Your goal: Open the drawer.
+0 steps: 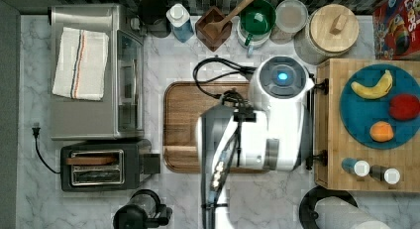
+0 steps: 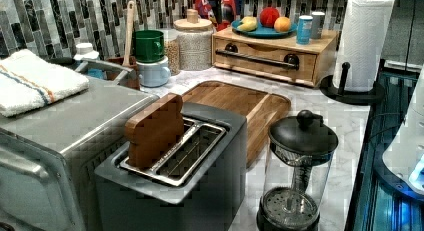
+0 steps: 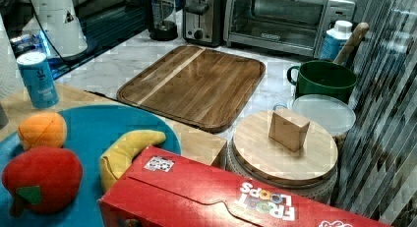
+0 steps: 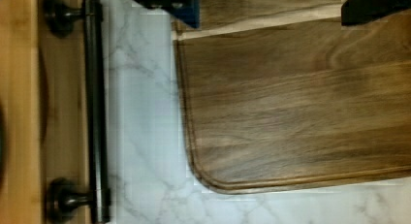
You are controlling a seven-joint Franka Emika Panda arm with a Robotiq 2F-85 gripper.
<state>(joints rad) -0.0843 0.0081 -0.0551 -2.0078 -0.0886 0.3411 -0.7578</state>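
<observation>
- Over the counter in the top view hangs the white arm, its bulk above the dark wooden tray and right beside the butcher-block unit on the top view's right.
- The gripper peeks into the wrist view as two dark fingertips, one with a blue pad, standing well apart with nothing between them — jaws spread wide, holding nothing.
- The drawer sits flush in the front of the unit, shut, as the left view shows it at the back of the counter.
- Its long black bar handle runs across two round black mounts in the wrist view (marble counter lies between it and the tray's rounded corner).
- No contact: the fingertips are over the tray's edge, apart from the handle.
- On top of the unit rests a teal plate with a banana, a red fruit and an orange one, plus two shakers near the front edge.
- The paper towel roll stands just to the left view's right of the unit.
- The toaster holds a wooden slice in the left view's foreground, next to a glass press.
</observation>
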